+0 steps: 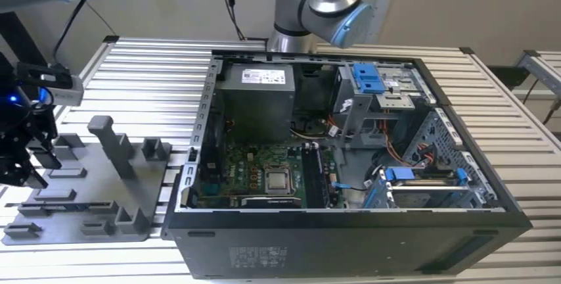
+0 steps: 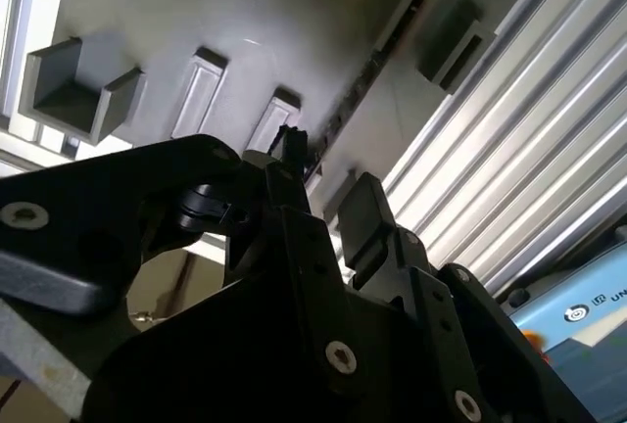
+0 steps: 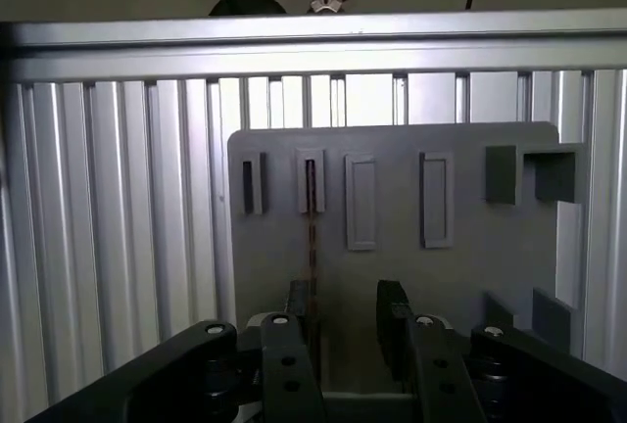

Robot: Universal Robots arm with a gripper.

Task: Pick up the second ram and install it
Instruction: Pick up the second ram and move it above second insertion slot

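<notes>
The second ram (image 3: pixel 312 210) is a thin dark board standing on edge in a slot of the grey holder plate (image 3: pixel 392 276). In the second wrist view the ram (image 2: pixel 364 72) runs as a narrow dark strip across the plate (image 2: pixel 235 12). My gripper (image 3: pixel 345 317) hangs just above the plate, open, its two black fingers apart. The ram is still below them, in line with the gap, near the inner face of one finger (image 3: pixel 299 307). The other finger (image 3: pixel 393 313) stands well clear of it. In the exterior view my gripper (image 1: pixel 33 165) is over the plate (image 1: pixel 96 192), at the exterior view's left.
An open computer case (image 1: pixel 351 231) lies at the exterior view's centre and right, its motherboard (image 1: pixel 254 179) and long black slots (image 1: pixel 313 179) exposed. Grey holder blocks (image 1: pixel 112 142) rise from the plate. A slatted metal table (image 1: pixel 149 67) carries everything.
</notes>
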